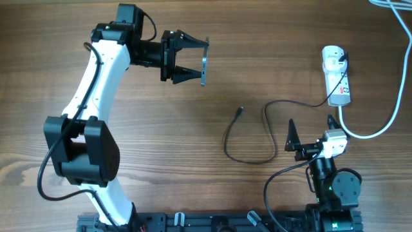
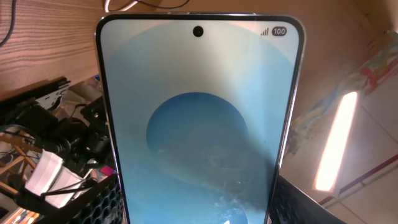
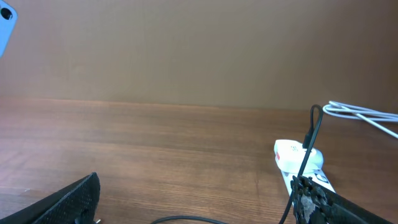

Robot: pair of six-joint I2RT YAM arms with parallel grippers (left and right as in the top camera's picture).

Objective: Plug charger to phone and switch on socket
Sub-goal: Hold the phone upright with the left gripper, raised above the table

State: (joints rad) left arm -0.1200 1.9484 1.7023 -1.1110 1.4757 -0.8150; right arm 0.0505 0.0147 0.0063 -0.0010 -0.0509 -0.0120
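My left gripper [image 1: 201, 61] is raised over the table's upper left and shut on the phone [image 1: 204, 64], which shows edge-on from overhead. In the left wrist view the phone's blue screen [image 2: 199, 112] fills the space between both black fingers [image 2: 99, 199]. The charger cable [image 1: 248, 158] loops across the table's middle. Its small connector tip [image 1: 240, 110] lies free, and its black plug sits in the white socket [image 1: 336, 77] at the far right. My right gripper [image 1: 312, 132] stands open, raised well above the table near the front right, with nothing between its fingers. In its own view it [image 3: 199, 202] faces the socket [image 3: 297, 155].
A thick white cord [image 1: 386, 122] runs from the socket toward the table's right edge and shows again in the right wrist view [image 3: 364, 114]. The cable [image 3: 309, 149] rises just in front of my right gripper's right finger. A corner of the phone [image 3: 5, 25] shows at top left there.
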